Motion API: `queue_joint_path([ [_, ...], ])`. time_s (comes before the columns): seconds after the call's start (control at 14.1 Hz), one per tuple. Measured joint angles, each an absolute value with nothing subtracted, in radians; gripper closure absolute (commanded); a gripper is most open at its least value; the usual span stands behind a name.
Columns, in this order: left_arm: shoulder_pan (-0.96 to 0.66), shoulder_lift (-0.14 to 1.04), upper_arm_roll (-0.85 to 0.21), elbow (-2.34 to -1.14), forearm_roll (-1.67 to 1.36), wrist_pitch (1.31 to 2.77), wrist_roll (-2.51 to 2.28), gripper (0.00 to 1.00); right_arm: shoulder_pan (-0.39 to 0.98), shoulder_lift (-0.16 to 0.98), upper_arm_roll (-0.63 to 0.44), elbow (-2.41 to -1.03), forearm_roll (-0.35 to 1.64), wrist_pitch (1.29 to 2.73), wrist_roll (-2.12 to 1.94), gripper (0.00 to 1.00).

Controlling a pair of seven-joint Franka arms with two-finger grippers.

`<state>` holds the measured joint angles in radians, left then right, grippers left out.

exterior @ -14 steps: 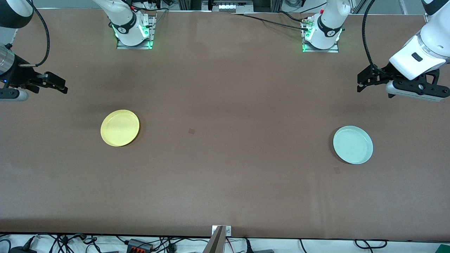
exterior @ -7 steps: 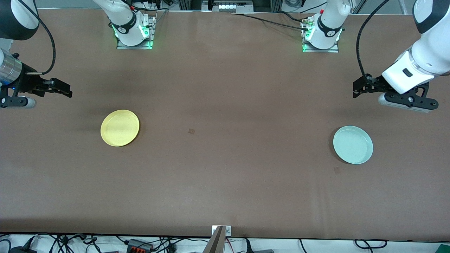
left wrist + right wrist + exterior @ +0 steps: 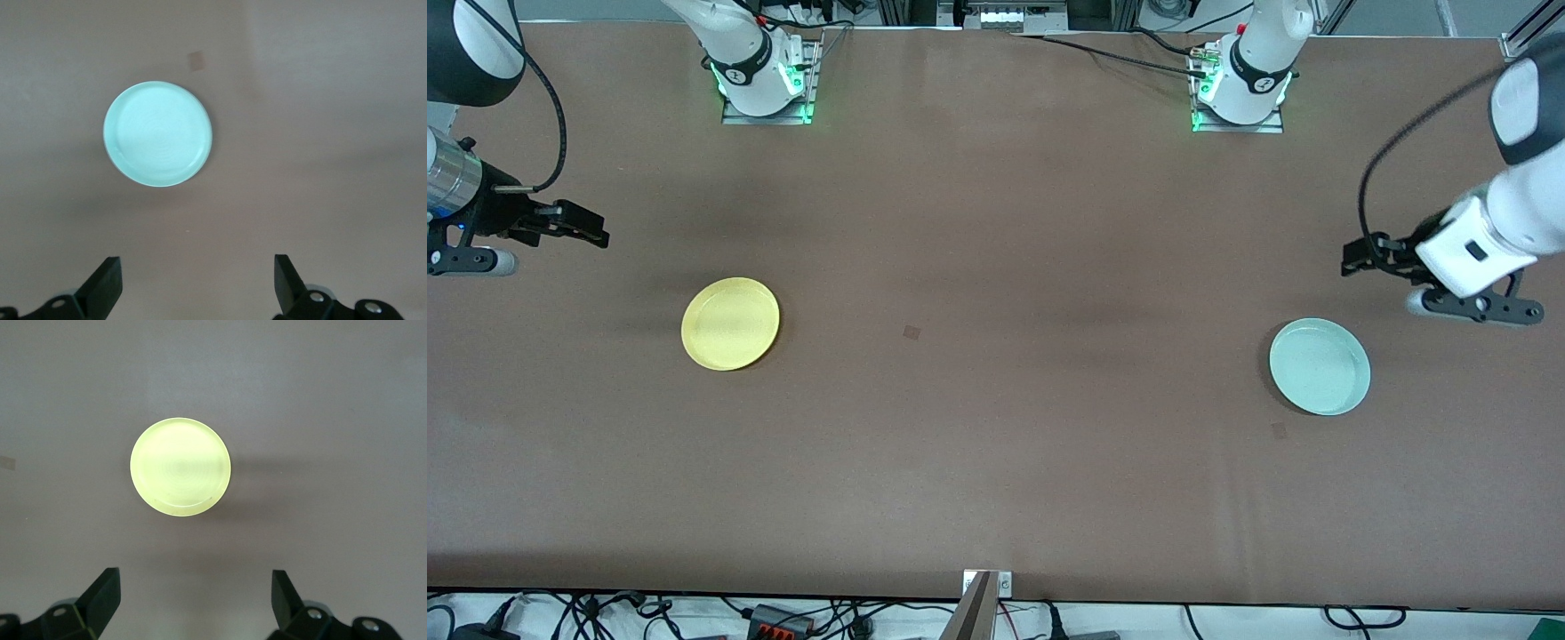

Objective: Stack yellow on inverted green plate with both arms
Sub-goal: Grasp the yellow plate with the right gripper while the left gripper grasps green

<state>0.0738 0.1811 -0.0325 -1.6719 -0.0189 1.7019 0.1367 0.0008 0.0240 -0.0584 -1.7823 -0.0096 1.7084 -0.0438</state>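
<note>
The round, shallow yellow plastic plate (image 3: pixel 730 324) lies rim-up on the brown desk (image 3: pixel 996 427) toward the right arm's end; the round, pale mint-green plate (image 3: pixel 1320 366) lies rim-up toward the left arm's end, well apart from it. The left tool (image 3: pixel 1352 260) hangs released over bare desk near the green plate; the right tool (image 3: pixel 591 231), also released, hangs near the yellow one. Neither plate is touched. The low rims offer little purchase, so a shallow pinch could slip during the flip.
</note>
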Motion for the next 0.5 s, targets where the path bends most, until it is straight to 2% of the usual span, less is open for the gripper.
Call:
queue_joint_path([
  [0.5,0.224,0.466,-0.031,-1.672,-0.021,2.007,0.338,0.00,-0.015,0.069,-0.066,-1.785,-0.010,1.690,-0.044,0.00],
])
